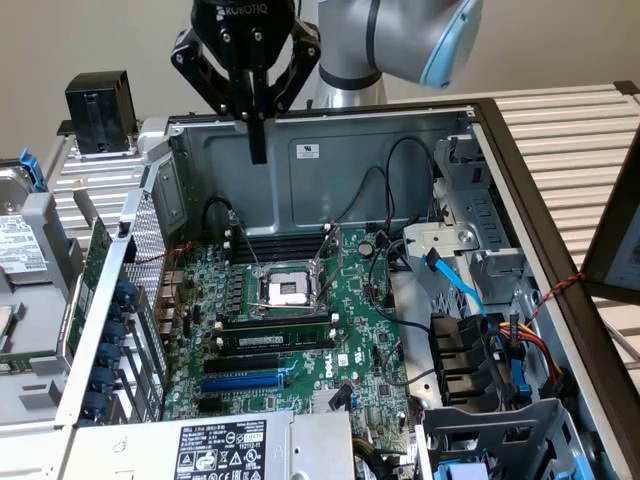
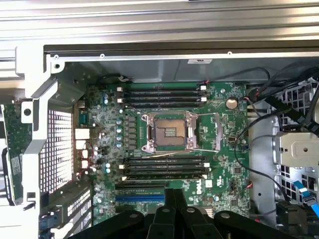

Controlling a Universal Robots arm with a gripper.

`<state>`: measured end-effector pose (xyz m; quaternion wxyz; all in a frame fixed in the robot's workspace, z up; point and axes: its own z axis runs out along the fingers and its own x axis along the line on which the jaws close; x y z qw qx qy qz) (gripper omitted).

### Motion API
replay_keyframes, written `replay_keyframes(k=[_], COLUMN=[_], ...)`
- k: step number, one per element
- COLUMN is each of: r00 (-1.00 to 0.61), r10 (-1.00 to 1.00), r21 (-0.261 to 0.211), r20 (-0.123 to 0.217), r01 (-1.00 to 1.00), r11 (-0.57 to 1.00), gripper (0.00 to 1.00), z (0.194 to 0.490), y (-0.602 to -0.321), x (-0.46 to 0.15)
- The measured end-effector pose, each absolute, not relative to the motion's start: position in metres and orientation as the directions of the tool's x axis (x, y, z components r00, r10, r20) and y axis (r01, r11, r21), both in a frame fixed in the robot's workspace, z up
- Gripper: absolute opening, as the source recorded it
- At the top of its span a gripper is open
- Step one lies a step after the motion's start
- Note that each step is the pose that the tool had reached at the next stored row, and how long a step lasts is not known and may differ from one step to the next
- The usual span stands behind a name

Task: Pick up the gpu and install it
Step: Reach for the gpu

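Gripper (image 1: 258,152) fingers pressed together, nothing in them, just hovering up over motherboard (image 1: 355,300) inside open case (image 1: 400,150).

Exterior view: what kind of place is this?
Probably a robot workbench for PC assembly or repair: an opened desktop case lies on a slatted metal table, its green motherboard and bare CPU socket exposed, with the arm's shut hand above it.

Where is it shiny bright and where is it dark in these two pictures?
Wrist view: the slatted surface beyond the computer case glares nearly white, while the motherboard sits dimmer. Exterior view: the light is even, and the black gripper looks darkest.
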<state>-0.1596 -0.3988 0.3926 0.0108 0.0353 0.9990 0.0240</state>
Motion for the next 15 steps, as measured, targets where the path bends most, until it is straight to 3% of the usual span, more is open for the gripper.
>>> replay_keyframes(k=[15], r00=[-0.997], r10=[0.071], r21=[0.049], r20=[-0.021], r01=[0.07], r11=[0.996], gripper=[0.11], z=[0.392], y=[-0.399], x=[-0.228])
